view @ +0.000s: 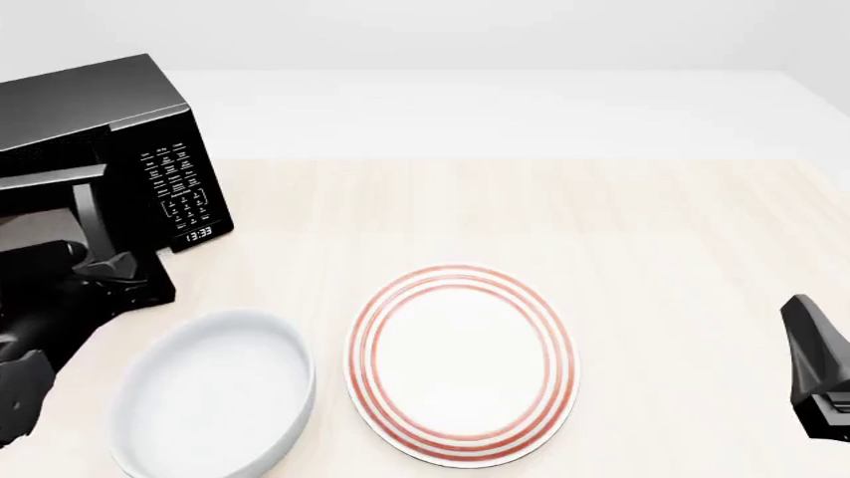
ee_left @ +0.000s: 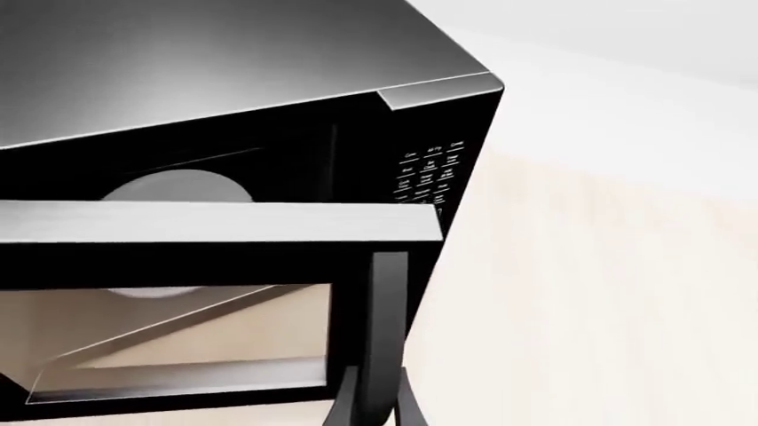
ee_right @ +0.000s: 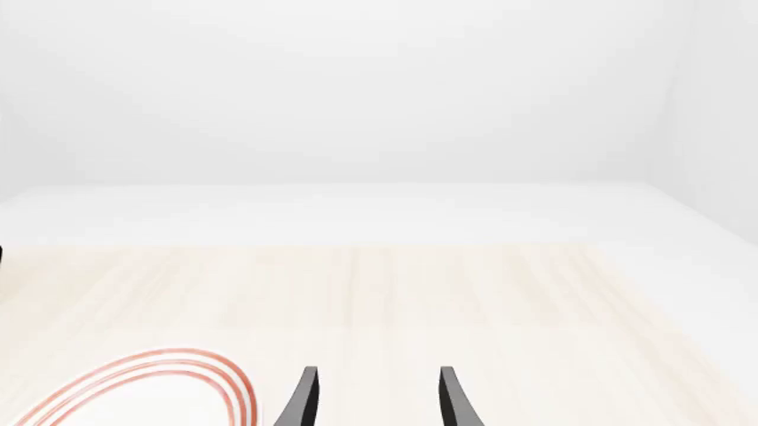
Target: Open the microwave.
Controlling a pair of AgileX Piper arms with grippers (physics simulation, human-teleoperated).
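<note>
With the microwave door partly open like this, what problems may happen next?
1. The left gripper is at the vertical grey handle of the large black microwave; whether it truly holds the handle cannot be seen, so it may slip off during the pull.
2. The white bowl sits close in front of the left arm; a wider swing might knock it.

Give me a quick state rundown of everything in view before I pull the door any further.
microwave: door partly open, turntable visible inside
handle: upright, left gripper at it, grip unclear
right gripper: fingers apart, holding nothing
bowl: upright, nothing visible inside
plate: flat on the table, bare
</note>
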